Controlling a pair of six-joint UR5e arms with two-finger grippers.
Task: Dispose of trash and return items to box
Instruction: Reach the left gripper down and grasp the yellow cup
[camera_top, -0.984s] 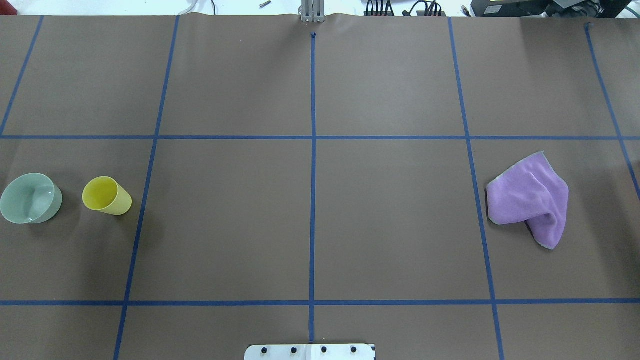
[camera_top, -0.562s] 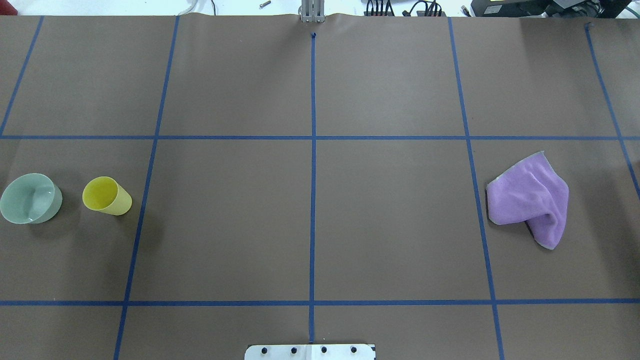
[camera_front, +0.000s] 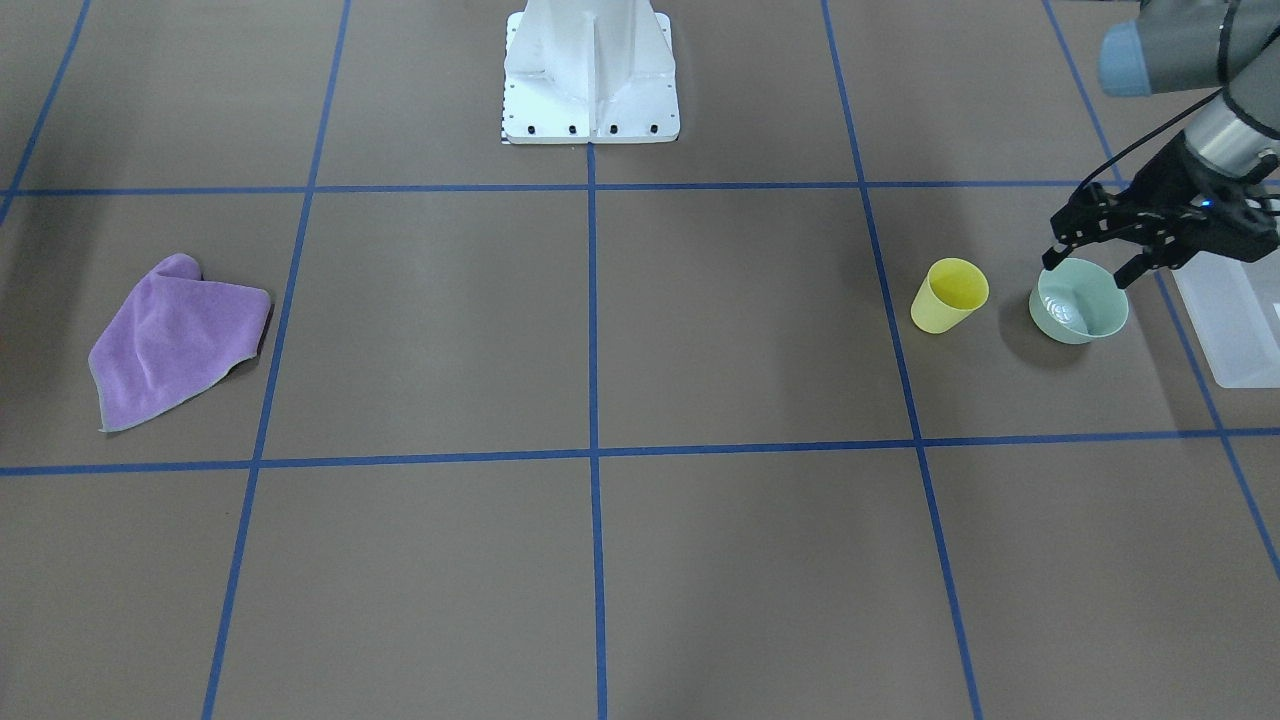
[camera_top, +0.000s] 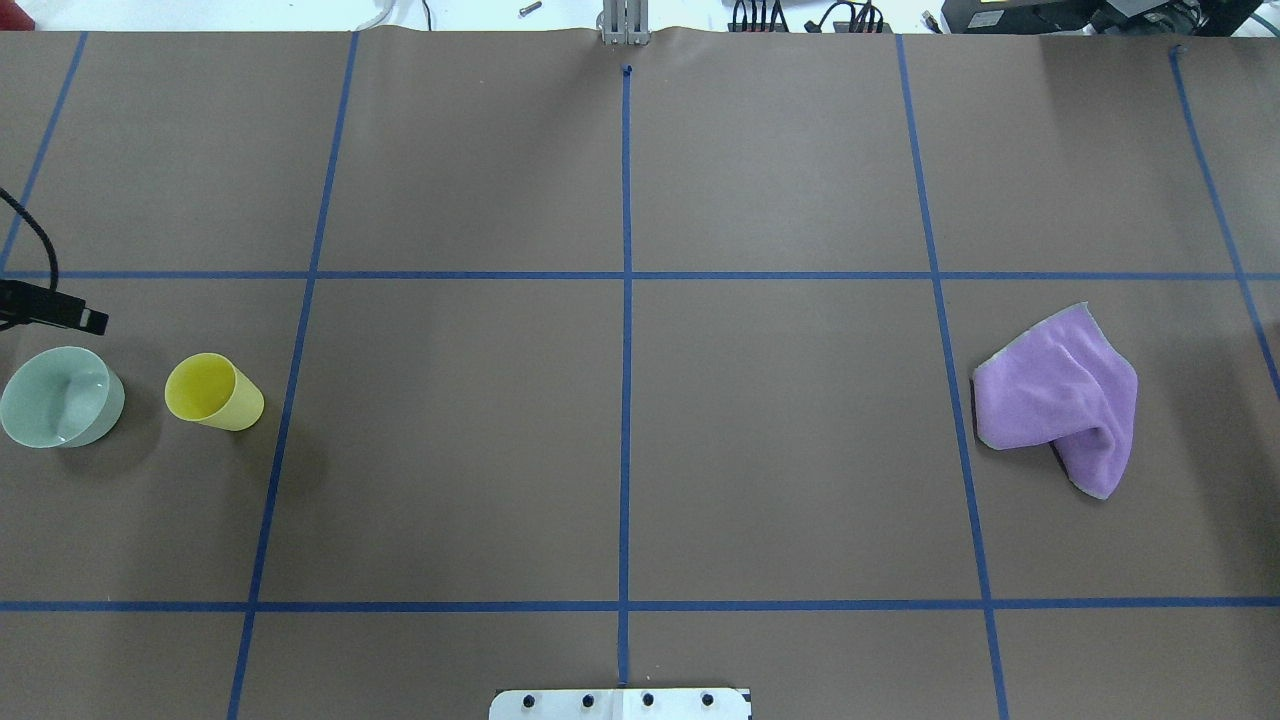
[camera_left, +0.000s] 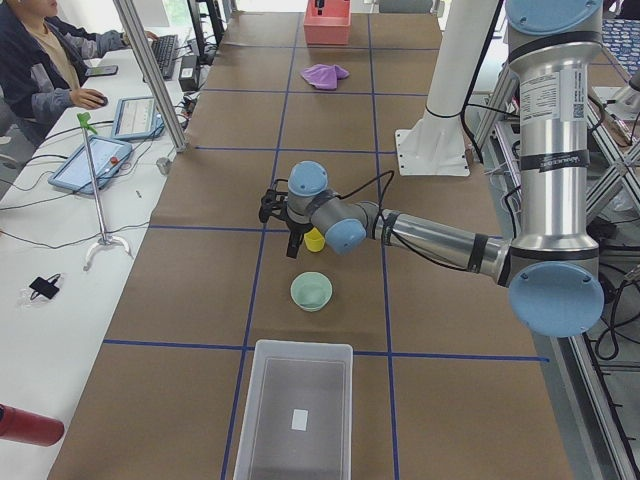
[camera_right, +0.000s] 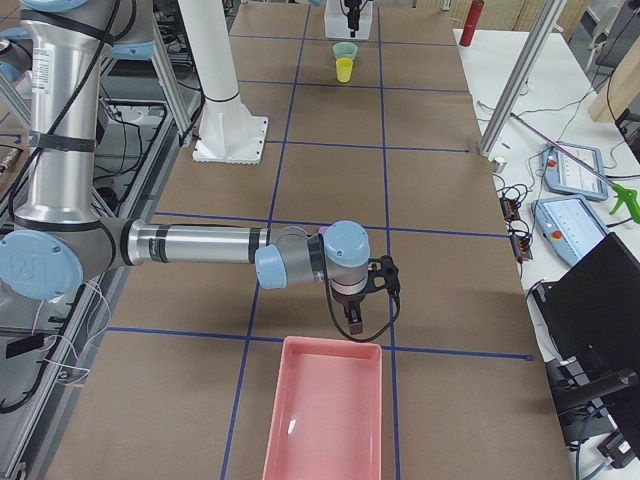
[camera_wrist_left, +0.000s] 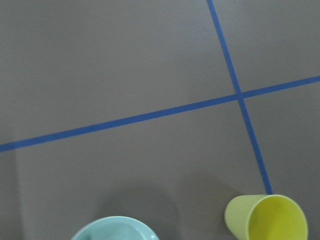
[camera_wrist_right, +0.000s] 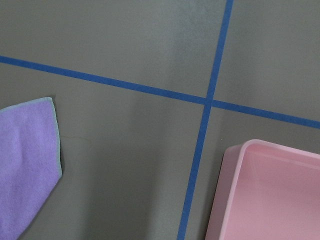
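The yellow cup (camera_front: 950, 293) stands upright next to the mint-green bowl (camera_front: 1080, 300) on the brown table. Both also show in the overhead view, the cup (camera_top: 212, 392) to the right of the bowl (camera_top: 60, 397), and in the left wrist view, cup (camera_wrist_left: 267, 220) and bowl (camera_wrist_left: 117, 231). My left gripper (camera_front: 1087, 268) is open and empty, hovering well above the table near the bowl. The translucent box (camera_front: 1235, 320) stands beyond the bowl at the table's end (camera_left: 295, 420). My right gripper (camera_right: 354, 322) hangs by a pink bin; it is open.
A crumpled purple cloth (camera_top: 1060, 395) lies on the right side of the table, also in the right wrist view (camera_wrist_right: 25, 170). A pink bin (camera_right: 325, 410) stands at the table's right end. The white robot base (camera_front: 590, 75) is at the near middle edge.
A part of my left gripper has come into the overhead view at its left edge, just beyond the bowl. Cup, bowl and cloth have not moved.
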